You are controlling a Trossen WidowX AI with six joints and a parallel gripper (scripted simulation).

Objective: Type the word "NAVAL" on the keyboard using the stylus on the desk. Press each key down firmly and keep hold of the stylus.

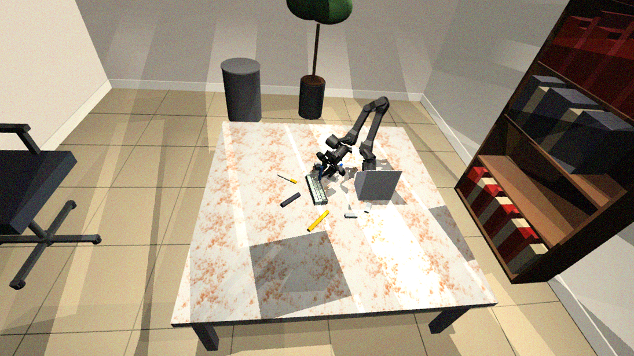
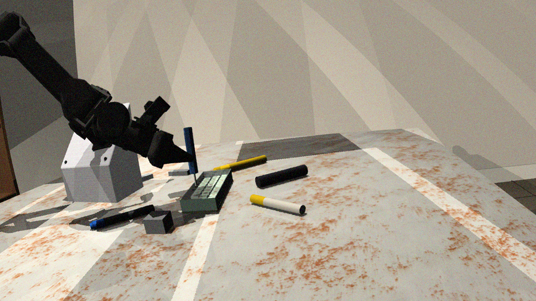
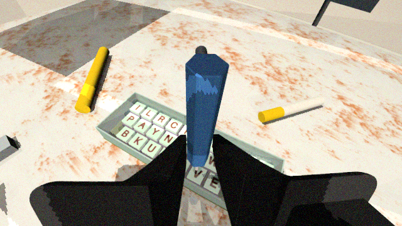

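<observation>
My gripper [image 2: 193,158] [image 3: 199,140] is shut on the blue stylus [image 2: 190,150] [image 3: 204,103], held nearly upright with its thin tip down. The pale green keyboard [image 1: 316,189] [image 2: 209,187] [image 3: 154,133] lies under it. In the wrist view the tip is at the upper part of the V key [image 3: 197,173]; whether it presses the key down I cannot tell. The A key [image 3: 141,125] and the N key [image 3: 167,136] show to the left, and the E key [image 3: 214,182] to the right. My fingers and the stylus hide the keys in between. No L key but one [image 3: 147,113] shows, in the back row.
A yellow marker [image 1: 318,220] [image 2: 242,163] [image 3: 91,75], a black marker [image 1: 290,199] [image 2: 280,175] and a white-and-yellow marker [image 2: 278,205] [image 3: 301,107] lie beyond the keyboard. A blue-ended black pen [image 2: 122,217] and a grey cube [image 2: 158,221] lie near it. A grey box [image 1: 375,185] stands by the arm.
</observation>
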